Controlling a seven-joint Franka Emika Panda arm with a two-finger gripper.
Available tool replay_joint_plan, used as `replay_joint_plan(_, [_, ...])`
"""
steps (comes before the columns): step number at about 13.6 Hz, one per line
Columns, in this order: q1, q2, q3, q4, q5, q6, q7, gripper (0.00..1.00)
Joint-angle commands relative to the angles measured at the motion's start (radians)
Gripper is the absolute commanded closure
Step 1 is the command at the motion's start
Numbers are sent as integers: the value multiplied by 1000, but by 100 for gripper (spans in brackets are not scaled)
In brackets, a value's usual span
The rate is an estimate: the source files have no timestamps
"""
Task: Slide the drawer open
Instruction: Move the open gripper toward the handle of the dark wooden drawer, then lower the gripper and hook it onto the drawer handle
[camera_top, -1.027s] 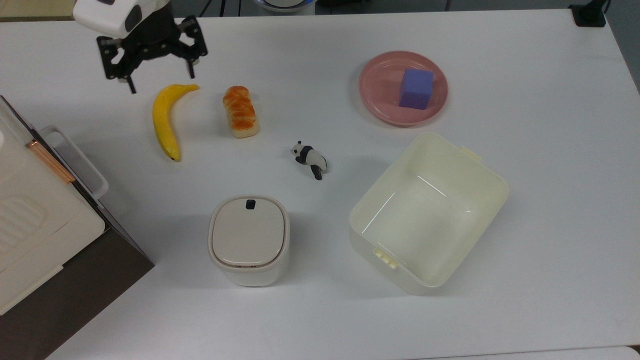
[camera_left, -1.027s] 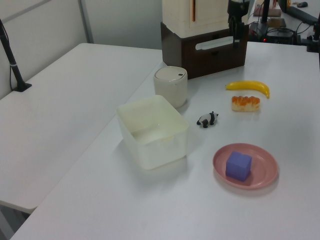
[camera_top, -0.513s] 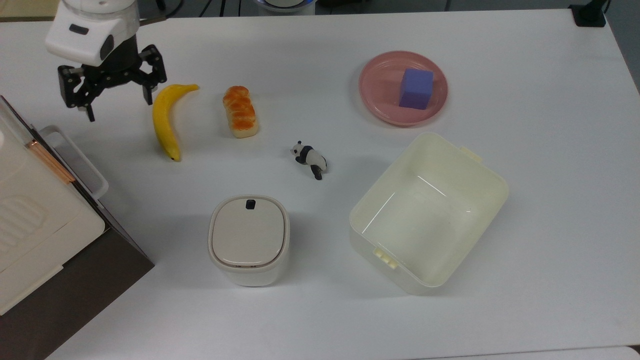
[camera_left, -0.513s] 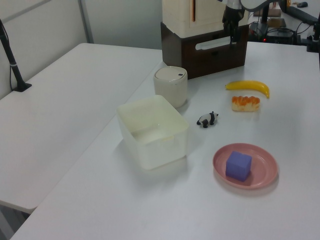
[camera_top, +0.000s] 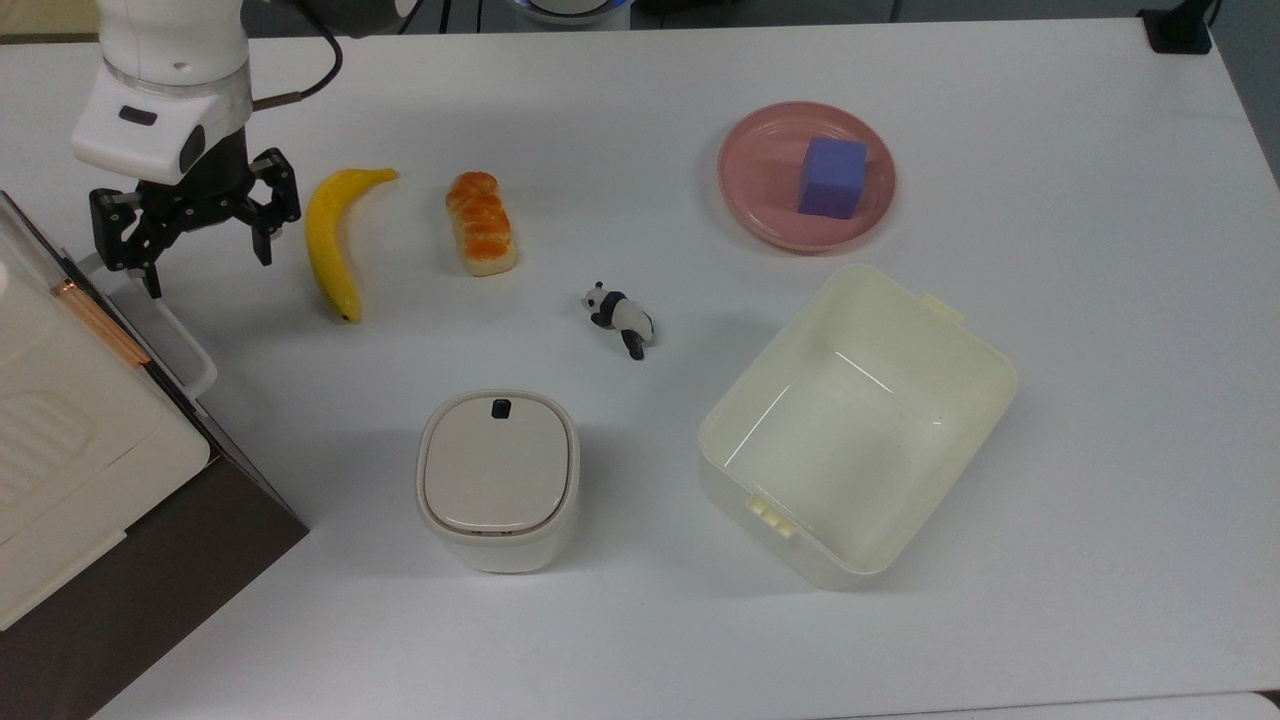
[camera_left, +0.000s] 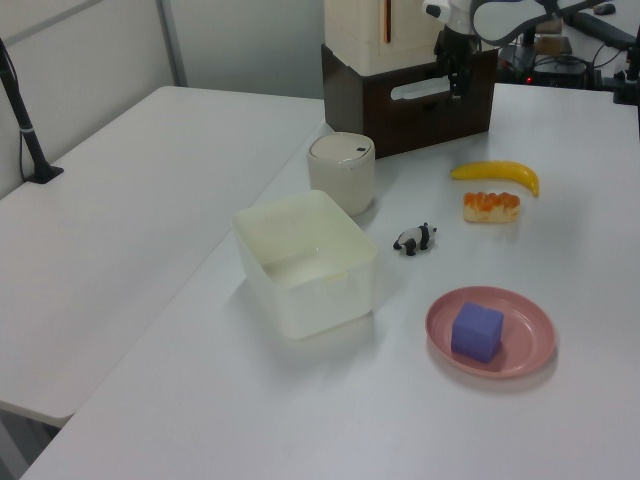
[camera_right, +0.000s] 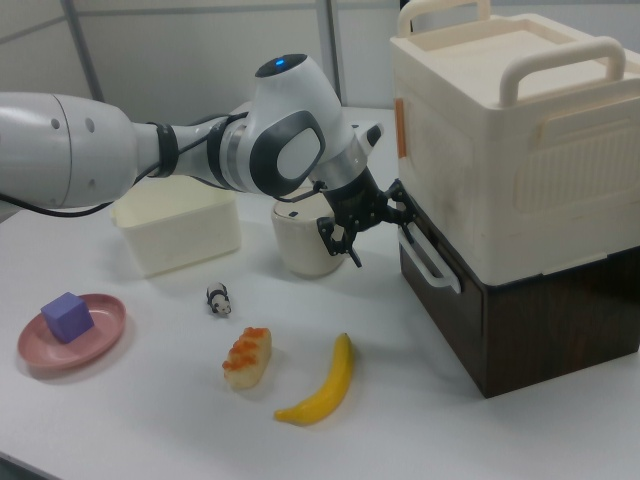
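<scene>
The drawer (camera_right: 440, 300) is the dark brown front of a brown cabinet (camera_top: 150, 590), shut, with a white loop handle (camera_top: 172, 335) (camera_right: 430, 258) (camera_left: 420, 90) sticking out. My gripper (camera_top: 205, 270) (camera_right: 372, 228) (camera_left: 450, 80) hangs open just in front of the handle's far end. In the top view its left fingertip (camera_top: 152, 287) sits right beside that end of the handle. Nothing is between the fingers. Whether a finger touches the handle I cannot tell.
A cream lidded box (camera_right: 500, 140) rests on the cabinet. On the white table lie a banana (camera_top: 330, 240), a bread roll (camera_top: 480, 222), a toy panda (camera_top: 622, 318), a white lidded bin (camera_top: 497, 478), a cream tub (camera_top: 940, 330) and a pink plate (camera_top: 760, 170) holding a purple block (camera_top: 832, 177).
The gripper has moved down and left in the top view, from beside the banana's tip to the drawer handle. It stays open. The drawer has not moved.
</scene>
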Motion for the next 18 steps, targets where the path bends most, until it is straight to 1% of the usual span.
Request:
replay_joint_plan(1, [-7,21,0,-2,-55,55,-16,4])
replay_joint_plan(3, [-10,40,0,-2,-113,86,-65,4])
replay_joint_plan(5, [-10,41,0,-2,-133,98,-114,5])
replay_joint_plan(7, [-9,43,2,-4,-146,138,-119,7])
replay_joint_plan(8, [-6,50,2,-4,-159,155,-121,9])
replay_joint_plan(10, [-4,56,3,-2,-201,169,-121,12])
replay_joint_plan(11, [-4,57,5,-4,-216,183,-121,15])
replay_joint_plan(13, [-3,57,8,-4,-218,183,-122,25])
replay_joint_plan(15, [-4,57,5,-7,-218,183,-131,40])
replay_joint_plan(16, [-4,57,8,-10,-218,183,-135,42])
replay_joint_plan(18, [-7,50,8,-13,-213,178,-128,42])
